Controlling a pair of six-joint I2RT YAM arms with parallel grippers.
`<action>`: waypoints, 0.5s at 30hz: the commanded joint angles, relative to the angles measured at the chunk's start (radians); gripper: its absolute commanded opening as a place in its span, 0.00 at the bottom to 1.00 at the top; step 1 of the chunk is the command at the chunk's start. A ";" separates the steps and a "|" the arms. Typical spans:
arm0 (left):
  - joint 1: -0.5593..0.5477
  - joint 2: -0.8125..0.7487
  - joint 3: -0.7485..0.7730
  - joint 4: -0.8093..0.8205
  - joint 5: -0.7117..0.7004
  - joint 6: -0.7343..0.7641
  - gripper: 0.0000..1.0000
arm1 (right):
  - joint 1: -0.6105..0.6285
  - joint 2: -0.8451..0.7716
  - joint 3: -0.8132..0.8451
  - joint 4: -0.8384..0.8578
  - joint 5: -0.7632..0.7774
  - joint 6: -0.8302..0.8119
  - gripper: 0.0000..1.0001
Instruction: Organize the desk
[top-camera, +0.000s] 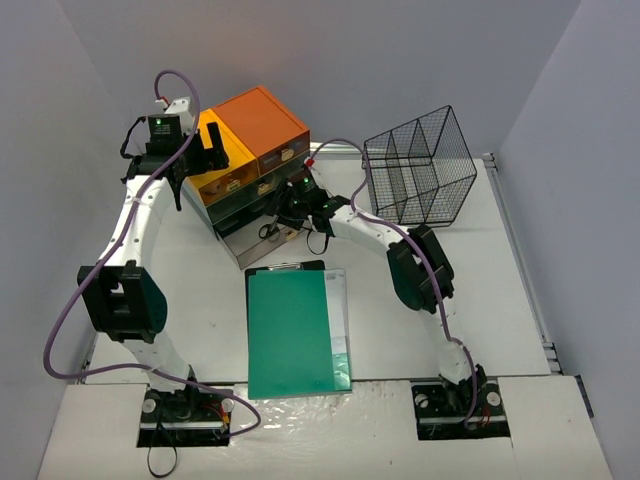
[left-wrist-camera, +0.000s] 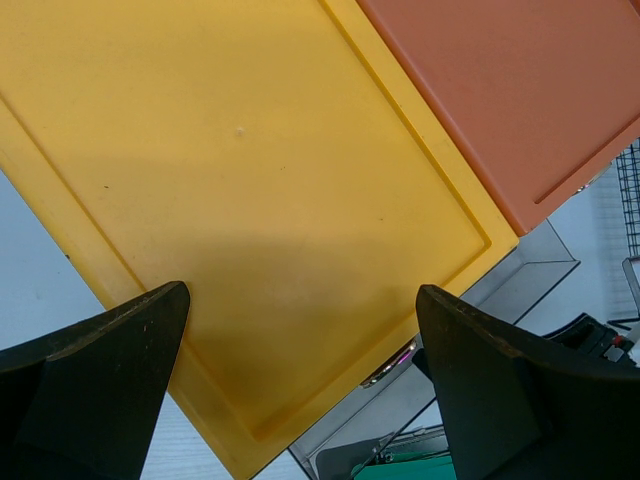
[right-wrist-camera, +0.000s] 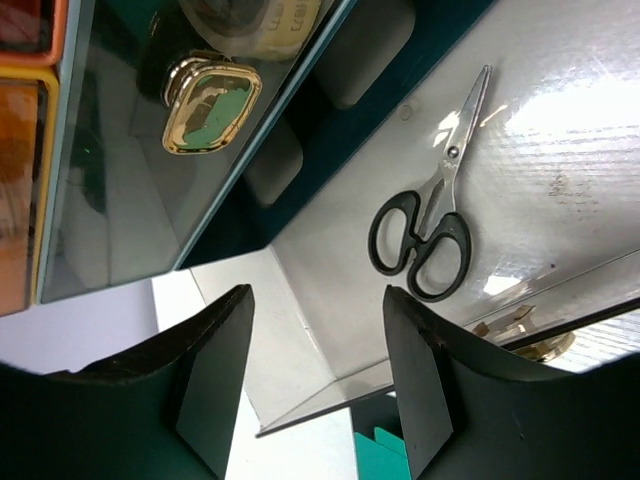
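The white desk (top-camera: 200, 300) holds a drawer unit (top-camera: 250, 150) with a yellow top (left-wrist-camera: 250, 180) and an orange top (left-wrist-camera: 520, 90). Its bottom clear drawer (top-camera: 262, 245) stands pulled out, with black-handled scissors (right-wrist-camera: 425, 235) lying inside. My left gripper (top-camera: 212, 148) is open and empty just above the yellow top, and it shows in its own wrist view (left-wrist-camera: 300, 390). My right gripper (top-camera: 290, 212) is open and empty above the back part of the open drawer (right-wrist-camera: 330, 330), beside the scissors; it shows in its own wrist view (right-wrist-camera: 315, 390).
A green clipboard (top-camera: 295, 330) lies on the desk in front of the open drawer. A black wire basket (top-camera: 420, 165) stands at the back right. A closed clear drawer with a gold knob (right-wrist-camera: 210, 105) sits above the open one.
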 joint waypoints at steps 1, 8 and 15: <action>0.014 -0.004 -0.009 -0.107 -0.002 -0.025 0.97 | 0.009 -0.156 -0.040 0.002 0.052 -0.066 0.47; 0.014 0.003 -0.005 -0.107 -0.001 -0.025 0.97 | 0.013 -0.371 -0.241 -0.058 0.135 -0.114 0.40; 0.014 0.004 -0.004 -0.110 -0.007 -0.021 0.97 | 0.011 -0.392 -0.396 -0.075 0.189 -0.126 0.23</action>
